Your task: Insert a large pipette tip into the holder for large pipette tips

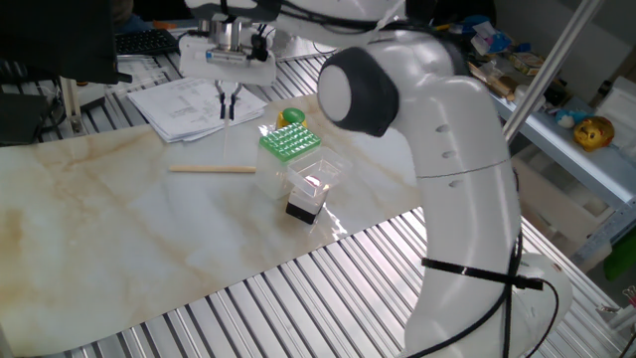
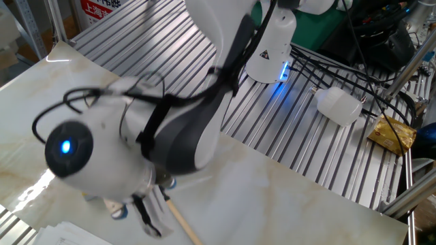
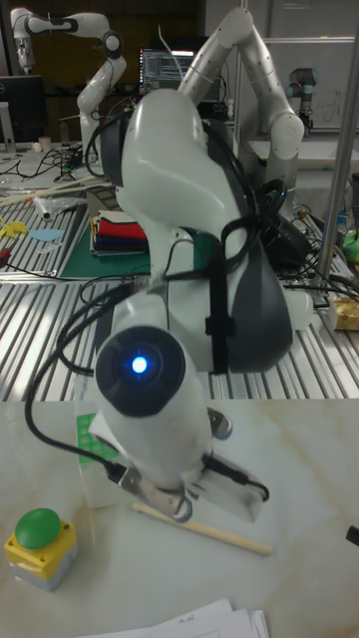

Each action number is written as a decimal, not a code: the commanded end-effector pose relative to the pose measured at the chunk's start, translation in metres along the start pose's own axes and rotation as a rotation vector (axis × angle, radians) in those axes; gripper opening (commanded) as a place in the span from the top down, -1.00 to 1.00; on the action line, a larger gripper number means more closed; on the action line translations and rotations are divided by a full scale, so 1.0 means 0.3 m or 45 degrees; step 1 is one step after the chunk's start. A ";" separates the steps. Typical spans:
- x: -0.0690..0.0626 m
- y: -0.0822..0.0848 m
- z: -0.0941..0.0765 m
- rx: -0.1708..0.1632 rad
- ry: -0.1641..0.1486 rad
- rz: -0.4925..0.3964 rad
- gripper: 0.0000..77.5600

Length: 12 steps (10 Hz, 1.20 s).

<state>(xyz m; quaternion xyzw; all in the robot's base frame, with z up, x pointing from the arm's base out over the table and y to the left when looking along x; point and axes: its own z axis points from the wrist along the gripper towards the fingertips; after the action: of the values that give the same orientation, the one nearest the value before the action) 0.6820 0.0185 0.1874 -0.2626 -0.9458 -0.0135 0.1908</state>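
In one fixed view my gripper (image 1: 229, 106) hangs above the papers, left of and behind the green holder (image 1: 286, 142), with its black fingers (image 1: 226, 102) pressed together. A faint clear sliver, the large pipette tip (image 1: 230, 121), points down from between them. The other fixed view has the fingers (image 2: 146, 219) low at the frame's bottom edge, next to the wooden stick (image 2: 181, 222); the tip is too faint to make out there. In the tall fixed view the arm hides part of the gripper and only a corner of the green holder (image 3: 86, 433) shows.
A tan wooden stick (image 1: 212, 169) lies on the marble top left of the holder. In front of the holder stand a clear box (image 1: 314, 177) and a black block (image 1: 300, 210). A green button on a yellow base (image 3: 40, 542) and loose papers (image 1: 184, 99) are nearby.
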 end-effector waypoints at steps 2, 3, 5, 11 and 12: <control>0.053 -0.086 -0.100 0.014 -0.107 0.011 0.97; 0.056 -0.092 -0.106 0.017 -0.114 0.012 0.97; 0.075 -0.126 -0.137 0.035 -0.171 0.027 0.97; 0.108 -0.202 -0.193 0.031 -0.226 0.034 0.97; 0.111 -0.211 -0.199 0.028 -0.235 0.036 0.97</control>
<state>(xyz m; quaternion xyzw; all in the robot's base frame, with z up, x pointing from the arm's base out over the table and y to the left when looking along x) 0.6497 -0.0207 0.2523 -0.2726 -0.9547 0.0209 0.1172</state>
